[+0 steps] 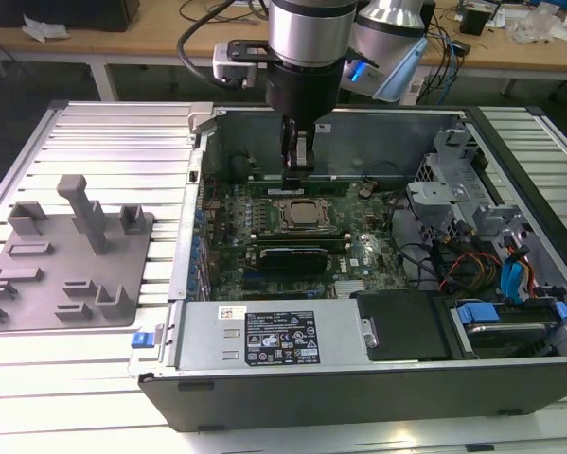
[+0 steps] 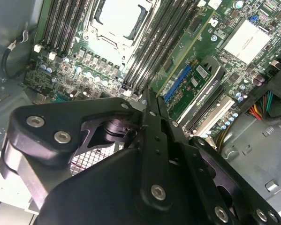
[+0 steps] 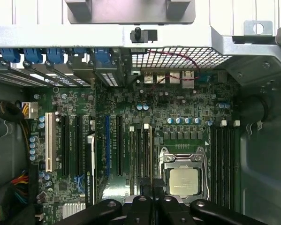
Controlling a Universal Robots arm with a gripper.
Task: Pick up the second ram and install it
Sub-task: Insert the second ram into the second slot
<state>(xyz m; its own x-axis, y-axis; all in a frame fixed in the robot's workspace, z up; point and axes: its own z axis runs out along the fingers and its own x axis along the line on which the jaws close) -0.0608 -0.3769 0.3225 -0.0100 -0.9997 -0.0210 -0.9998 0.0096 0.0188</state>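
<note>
My gripper [image 1: 299,173] hangs inside the open computer case, over the motherboard [image 1: 359,260] by the processor socket [image 1: 305,214]. Both wrist views show its black fingers pressed together with nothing visible between them. In the first wrist view the gripper [image 3: 153,185] sits right over the memory slots beside the socket [image 3: 185,180]. A long narrow stick, the ram [image 3: 148,150], stands in one of those slots and runs under the fingertips. In the second wrist view the gripper [image 2: 152,96] points at the end of the slots, and a green ram [image 2: 189,49] stands there on edge. Whether the fingers touch it I cannot tell.
A grey fixture tray [image 1: 65,255] lies on the slatted table at the exterior view's left. Inside the case are a dark graphics card [image 1: 288,257], a power supply [image 1: 264,336] along the front, and a drive cage with cables [image 1: 491,255] at the exterior view's right.
</note>
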